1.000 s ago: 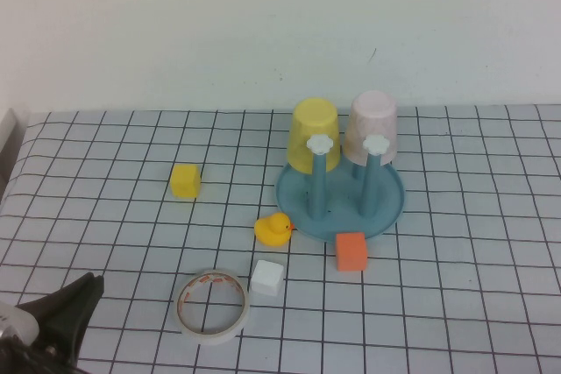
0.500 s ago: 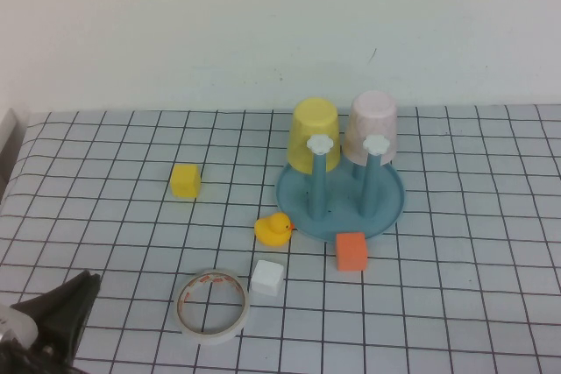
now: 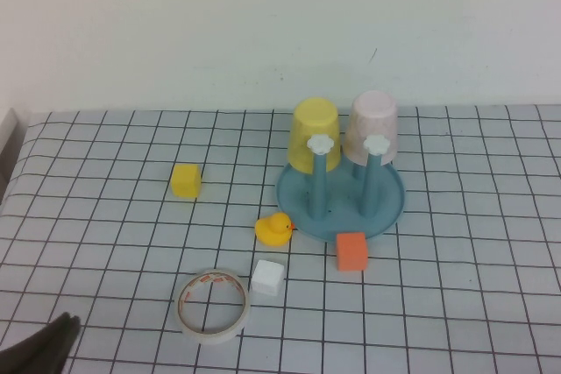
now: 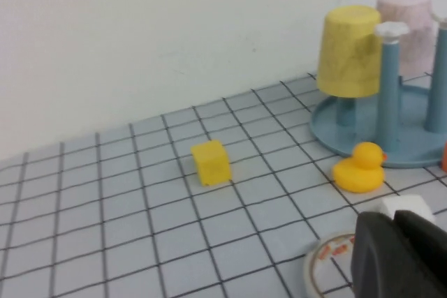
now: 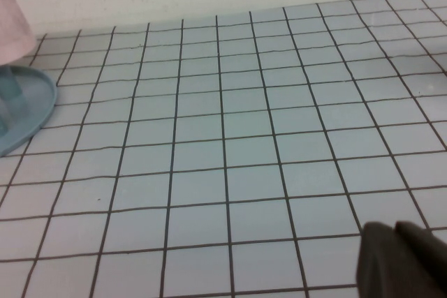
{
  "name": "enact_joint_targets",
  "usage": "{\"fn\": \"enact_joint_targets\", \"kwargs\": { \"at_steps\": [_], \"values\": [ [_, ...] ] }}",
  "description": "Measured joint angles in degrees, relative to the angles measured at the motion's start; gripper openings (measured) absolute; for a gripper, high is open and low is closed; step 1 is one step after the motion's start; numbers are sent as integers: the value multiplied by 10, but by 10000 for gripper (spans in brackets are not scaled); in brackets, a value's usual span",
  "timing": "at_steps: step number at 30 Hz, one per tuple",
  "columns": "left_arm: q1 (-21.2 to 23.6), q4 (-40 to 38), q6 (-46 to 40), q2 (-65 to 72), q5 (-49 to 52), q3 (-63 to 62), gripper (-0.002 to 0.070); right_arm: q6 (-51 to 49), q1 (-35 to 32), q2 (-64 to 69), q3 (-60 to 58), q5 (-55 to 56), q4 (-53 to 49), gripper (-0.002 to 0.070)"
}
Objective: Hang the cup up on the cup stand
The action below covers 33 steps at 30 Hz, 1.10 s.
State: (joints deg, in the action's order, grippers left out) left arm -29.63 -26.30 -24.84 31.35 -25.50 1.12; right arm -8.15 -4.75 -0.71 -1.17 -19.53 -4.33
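Two grippers sit low at the near edge, and neither holds anything. At the far left the left gripper (image 3: 39, 349) shows only as a dark tip at the table's front corner; in its wrist view the fingertips (image 4: 401, 256) lie together, empty, high over the table, well to the left of the tape roll (image 3: 213, 306). Going right come the yellow block (image 3: 185, 180), the tape roll, the rubber duck (image 3: 273, 229) and the white block (image 3: 266, 278). Next stands the cup stand (image 3: 341, 203) with the yellow cup (image 3: 315, 137) upturned on one peg and the pink cup (image 3: 372, 129) upturned on the peg beside it, so the task looks finished. The orange block (image 3: 351, 251) touches the stand's front rim. The right gripper (image 5: 405, 259) is out of the high view; its wrist view shows its dark fingers closed over bare table. The likely risk is an arm swinging back toward the stand, clipping a peg and tipping a cup off.
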Motion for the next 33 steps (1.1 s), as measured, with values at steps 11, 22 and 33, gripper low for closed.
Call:
{"fn": "enact_joint_targets", "kwargs": {
  "at_steps": [11, 22, 33],
  "values": [
    [202, 263, 198, -166, 196, 0, -1, -1, 0, 0, 1, 0, 0, -1],
    [237, 288, 237, -315, 363, 0, -1, -2, 0, 0, 1, 0, 0, -1],
    [248, 273, 237, -319, 428, -1, -1, -2, 0, 0, 1, -1, 0, -1]
  ]
}}
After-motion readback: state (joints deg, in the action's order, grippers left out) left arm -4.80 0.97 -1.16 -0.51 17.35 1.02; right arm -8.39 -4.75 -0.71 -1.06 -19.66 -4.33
